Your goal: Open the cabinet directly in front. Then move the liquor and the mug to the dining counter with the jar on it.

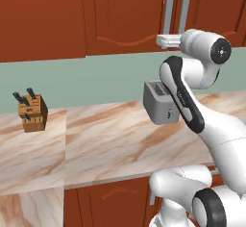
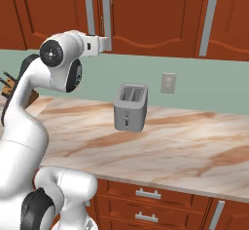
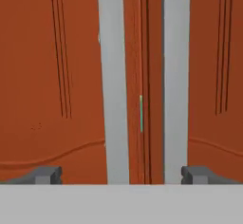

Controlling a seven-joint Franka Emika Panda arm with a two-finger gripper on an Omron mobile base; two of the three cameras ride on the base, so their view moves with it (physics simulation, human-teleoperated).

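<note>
Cabinet (image 3: 61,76) directly ahead, doors shut, two grey bar handles (image 3: 114,83) flanking the centre seam. Gripper (image 1: 163,41) level with the handles' lower ends, fingers (image 3: 45,174) spread wide, holding nothing. Below: toaster (image 2: 130,107) on the marble table (image 2: 185,146), knife block (image 1: 32,113) far left, wall outlet (image 2: 168,83) behind. Open table surface between them.

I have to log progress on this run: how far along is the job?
Nothing is finished yet: the cabinet doors are closed. In hand: the open gripper faces the two grey bar handles, fingers spread either side, gripping nothing. Left: pulling a door open, then moving liquor and mug.
</note>
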